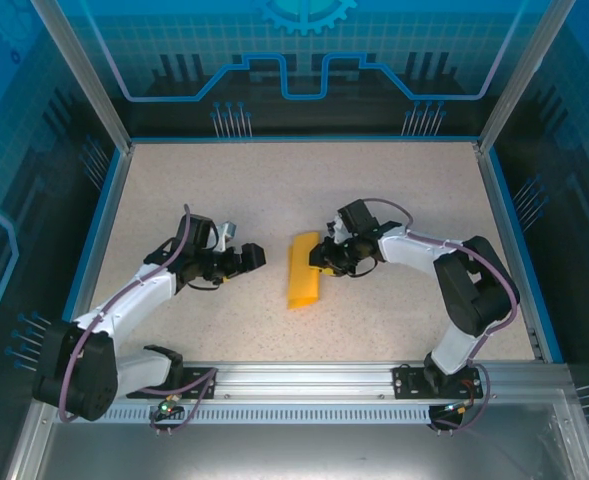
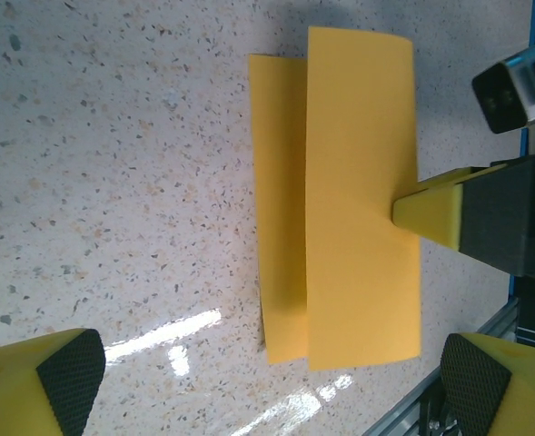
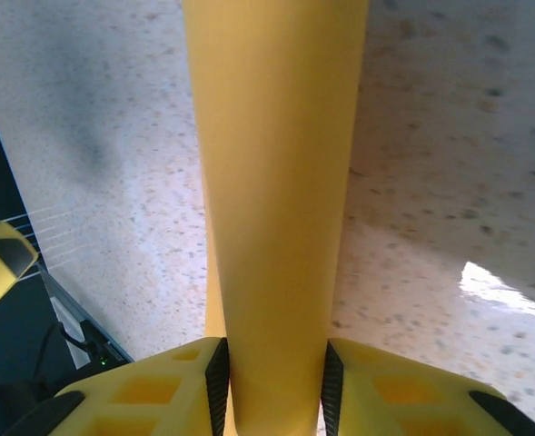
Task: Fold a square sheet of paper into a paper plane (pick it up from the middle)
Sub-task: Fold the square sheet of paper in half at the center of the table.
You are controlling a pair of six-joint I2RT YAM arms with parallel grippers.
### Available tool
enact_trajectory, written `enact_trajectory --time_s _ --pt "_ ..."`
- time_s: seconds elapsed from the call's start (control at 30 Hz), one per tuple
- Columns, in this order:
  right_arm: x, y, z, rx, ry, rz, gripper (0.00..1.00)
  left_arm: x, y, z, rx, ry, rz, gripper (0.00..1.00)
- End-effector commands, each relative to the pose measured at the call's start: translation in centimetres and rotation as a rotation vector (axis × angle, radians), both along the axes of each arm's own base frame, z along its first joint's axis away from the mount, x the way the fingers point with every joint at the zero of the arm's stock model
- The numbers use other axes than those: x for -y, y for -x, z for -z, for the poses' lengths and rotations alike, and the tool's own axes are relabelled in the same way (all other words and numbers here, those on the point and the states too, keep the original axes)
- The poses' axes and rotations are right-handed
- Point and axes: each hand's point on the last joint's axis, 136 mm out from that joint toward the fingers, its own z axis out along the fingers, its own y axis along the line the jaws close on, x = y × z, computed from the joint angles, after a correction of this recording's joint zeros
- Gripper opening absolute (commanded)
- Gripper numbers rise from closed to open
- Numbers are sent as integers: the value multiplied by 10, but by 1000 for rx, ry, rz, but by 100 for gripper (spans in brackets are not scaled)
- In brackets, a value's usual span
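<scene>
- We find the paper near the middle of the surface, between the two arms. It is folded over lengthwise, and the top flap sits offset, so a strip of the lower layer shows on the side toward the left arm.
- The right pincer is partly closed on the paper's edge, midway along the long side. In its wrist view the sheet fills the gap between the pads.
- The left pincer stands wide open and empty, near the paper but apart from it.
- We judge the paper very light, thin and limp. It likely sags or curls when held at one point, and keeps any crease pressed into it.
- It looks easy to crumple or tear under a hard squeeze, and it probably slides on the smooth speckled surface when pushed.
- We think the best hold is a gentle pinch on an edge at the middle of a long side, with the other pincer pinning the lower layer.
- Count: one paper, with two layers showing, and two pincers.
</scene>
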Motion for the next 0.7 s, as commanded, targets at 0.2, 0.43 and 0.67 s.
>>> enact_trajectory --time_s 0.2,0.43,0.67 --pt "17 2 4 -2 -32 2 37 19 1 -18 31 49 33 98" --pt "29 2 3 10 -17 0 42 28 3 -20 34 40 50 99" --pt "39 18 22 -28 39 -34 45 35 5 -17 27 36 67 98"
